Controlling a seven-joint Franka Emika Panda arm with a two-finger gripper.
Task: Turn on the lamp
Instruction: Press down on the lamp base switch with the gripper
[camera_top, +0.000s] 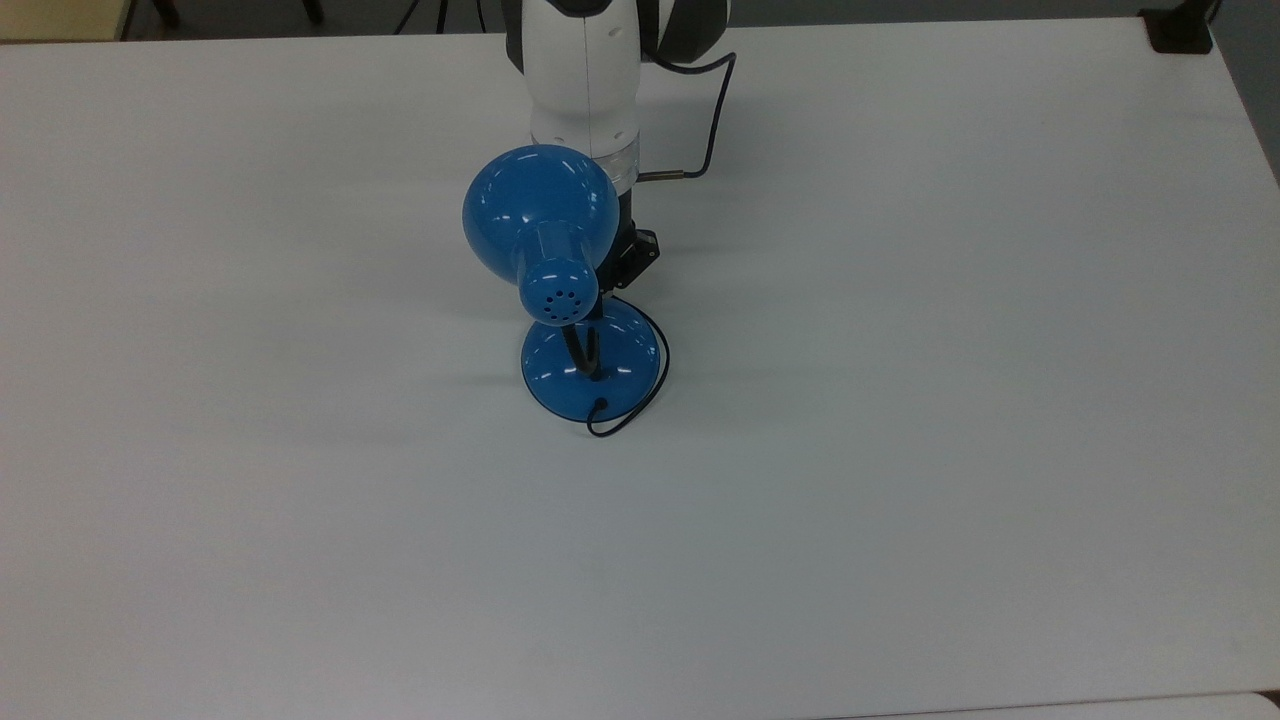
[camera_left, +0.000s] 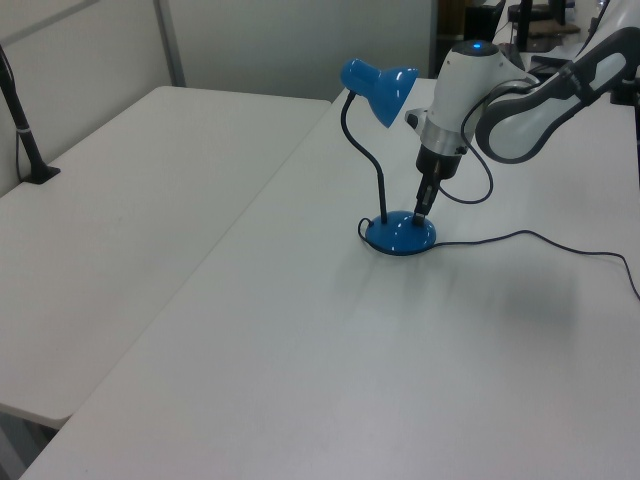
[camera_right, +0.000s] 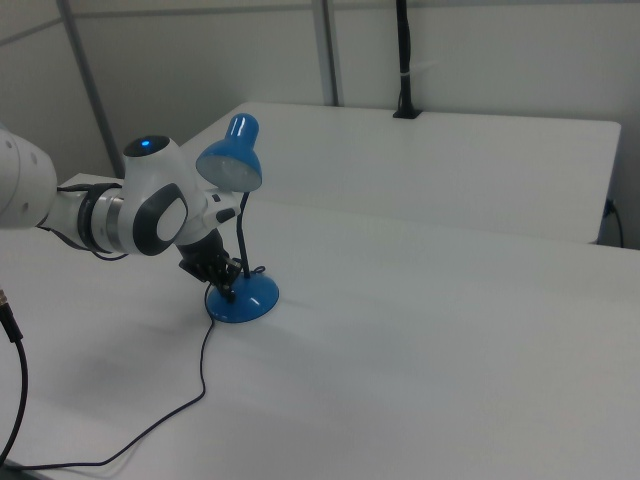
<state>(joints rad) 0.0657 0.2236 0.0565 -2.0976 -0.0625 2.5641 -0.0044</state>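
One blue lamp (camera_top: 560, 275) stands near the middle of a wide white table (camera_top: 900, 400), its round base (camera_left: 400, 235) flat on the surface and its black bendy neck (camera_left: 370, 170) rising in a curve to the domed shade (camera_left: 380, 80). In the top view the shade hangs over the table just beyond the base, with the holed cap facing up. A thin black cord (camera_top: 640, 385) loops round the edge of the base, and in the left view it trails off across the table toward the left view's right. The white robot arm (camera_right: 140, 215) reaches in beside the lamp, and its dark gripper (camera_left: 420, 207) points straight down with its tip at the far rim of the base, close under the shade. It looks to be touching the base or a hair above it; I cannot tell which, but the gripper is closed, and nothing looks to be gripped. Another white table (camera_left: 120, 200) sits alongside, on the left view's left.
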